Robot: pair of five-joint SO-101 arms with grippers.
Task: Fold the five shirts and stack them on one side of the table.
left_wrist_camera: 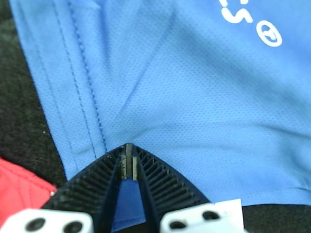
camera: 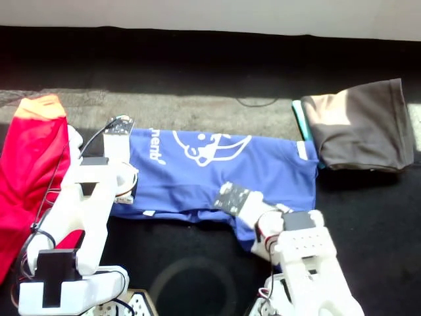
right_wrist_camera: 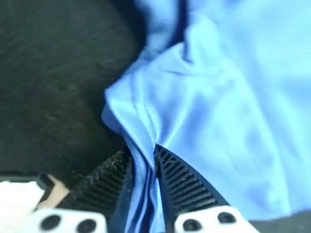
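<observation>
A blue shirt (camera: 217, 172) with white print lies spread across the middle of the black table. My left gripper (left_wrist_camera: 129, 162) is shut on the blue shirt's (left_wrist_camera: 194, 87) fabric near its hemmed left edge. At the shirt's near edge, my right gripper (right_wrist_camera: 143, 162) is shut on a fold of the blue shirt (right_wrist_camera: 228, 97). In the high view the left gripper (camera: 125, 187) sits at the shirt's left side and the right gripper (camera: 230, 197) at its front middle. A folded dark brown shirt (camera: 362, 128) lies at the back right. A red shirt (camera: 29, 164) lies at the left edge.
A teal item (camera: 300, 120) peeks out from under the brown shirt. A grey strip of table surface (camera: 197, 108) runs behind the blue shirt. The black mat (camera: 191, 270) between the two arm bases is bare.
</observation>
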